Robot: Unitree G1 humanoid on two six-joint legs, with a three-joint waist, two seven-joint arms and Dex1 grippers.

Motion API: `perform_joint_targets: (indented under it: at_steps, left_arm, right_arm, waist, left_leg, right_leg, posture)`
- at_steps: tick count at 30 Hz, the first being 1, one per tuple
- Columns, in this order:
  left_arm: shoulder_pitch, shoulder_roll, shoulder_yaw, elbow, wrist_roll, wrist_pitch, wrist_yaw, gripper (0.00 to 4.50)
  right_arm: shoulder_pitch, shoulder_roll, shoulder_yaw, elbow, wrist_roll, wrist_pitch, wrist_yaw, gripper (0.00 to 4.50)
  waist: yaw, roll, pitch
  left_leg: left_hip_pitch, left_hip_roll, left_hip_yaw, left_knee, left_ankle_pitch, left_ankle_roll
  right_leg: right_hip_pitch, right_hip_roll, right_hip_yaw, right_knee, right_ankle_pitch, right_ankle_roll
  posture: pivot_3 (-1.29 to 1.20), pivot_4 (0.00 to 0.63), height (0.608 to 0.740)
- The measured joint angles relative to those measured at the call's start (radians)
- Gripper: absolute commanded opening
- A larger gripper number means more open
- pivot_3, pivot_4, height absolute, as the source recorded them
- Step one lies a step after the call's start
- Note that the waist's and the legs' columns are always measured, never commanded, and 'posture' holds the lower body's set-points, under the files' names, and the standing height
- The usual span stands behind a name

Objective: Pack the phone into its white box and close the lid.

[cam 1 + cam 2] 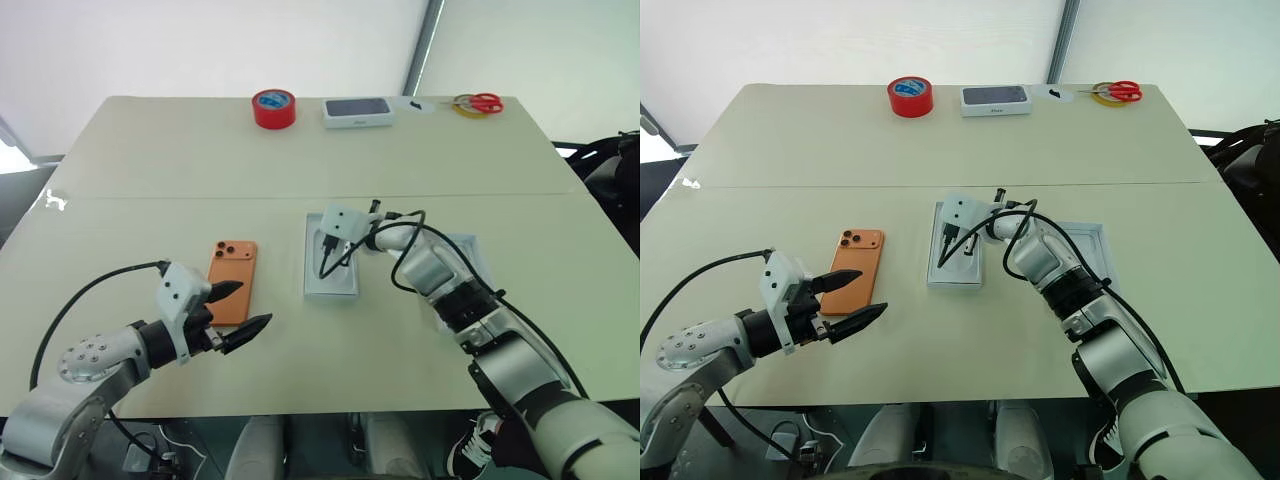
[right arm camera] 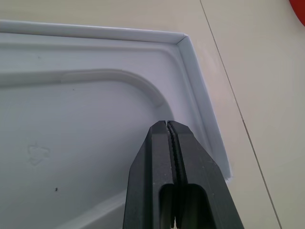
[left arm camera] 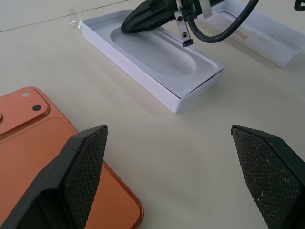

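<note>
From the head views, the phone (image 1: 233, 281) lies camera side up on the desk (image 1: 150, 160), just left of the white box (image 1: 330, 260), with the left gripper (image 1: 236, 312) near the phone's lower edge, its fingers spread wide. The left wrist view shows the phone beside one spread finger and the box's oval recess beyond. In the right wrist view the right gripper (image 2: 170, 128) has its fingers pressed together, tips over the box's recess near a corner.

orange phone (image 1: 233, 281), white box (image 1: 331, 262), red tape roll (image 1: 273, 107), beige table (image 1: 180, 160)
</note>
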Motion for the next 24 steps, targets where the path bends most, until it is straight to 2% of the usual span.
perform_joint_targets:
  at_steps: [5, 7, 12, 16, 24]
  left_arm:
    - [0.0, 0.0, 0.0, -0.001, 0.0, 0.0, 0.004, 4.35]
    - [0.014, 0.0, 0.014, -0.006, -0.004, 0.0, 0.005, 4.35]
    - [0.037, 0.02, 0.017, -0.015, -0.02, 0.001, -0.021, 4.35]
    - [0.041, 0.022, 0.02, -0.016, -0.03, 0.001, -0.03, 4.35]
    - [0.028, 0.025, 0.02, -0.016, -0.03, 0.001, -0.033, 4.35]
  right_arm:
    - [0.018, -0.03, -0.011, -0.079, 0.008, -0.009, 0.041, 0.03]
    - [0.12, -0.143, -0.015, -0.298, 0.067, 0.009, 0.208, 0.03]
    - [0.21, -0.221, -0.005, -0.48, 0.09, 0.065, 0.341, 0.03]
    - [0.244, -0.227, 0.015, -0.539, 0.086, 0.089, 0.371, 0.03]
    - [0.246, -0.213, 0.037, -0.542, 0.038, 0.087, 0.338, 0.03]
  waist:
    - [-0.001, 0.0, 0.0]
    - [0.007, 0.001, 0.001]
    - [0.0, 0.001, 0.001]
    - [0.001, 0.001, 0.001]
    - [0.003, 0.001, 0.0]
  left_leg:
    - [0.0, 0.0, 0.0, 0.0, 0.0, 0.0]
    - [0.0, 0.0, -0.001, 0.0, 0.0, 0.0]
    - [0.0, 0.0, 0.0, 0.0, 0.0, 0.001]
    - [0.002, 0.001, 0.0, 0.001, 0.0, 0.0]
    - [0.002, 0.001, 0.0, 0.001, 0.0, 0.0]
  right_leg:
    - [0.0, 0.0, 0.0, 0.0, 0.0, 0.001]
    - [0.0, 0.0, -0.001, 0.0, 0.0, 0.001]
    - [0.001, 0.0, 0.0, -0.001, -0.001, 0.0]
    - [0.001, 0.001, 0.0, 0.001, -0.001, -0.001]
    - [0.001, 0.001, 0.0, 0.001, -0.001, -0.001]
  posture:
    - [0.0, 0.15, 0.74]
    - [0.0, 0.15, 0.74]
    - [0.0, 0.15, 0.74]
    - [0.0, 0.15, 0.74]
    - [0.0, 0.15, 0.74]
